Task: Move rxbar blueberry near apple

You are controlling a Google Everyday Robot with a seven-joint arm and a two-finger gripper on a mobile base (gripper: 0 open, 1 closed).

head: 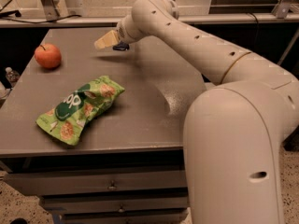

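Observation:
The apple [47, 56] is red-orange and stands at the table's far left. My gripper [110, 41] hovers over the far middle of the grey table [140, 101], to the right of the apple and well apart from it. It is open over the rxbar blueberry [121, 46], a small dark navy bar that peeks out under the pale fingers [104, 40]. The bar lies on the tabletop.
A large green chip bag [77, 108] lies on the table's near left, in front of the apple. My arm reaches in from the right across the table's back half. Drawers sit under the table's front edge [112, 186].

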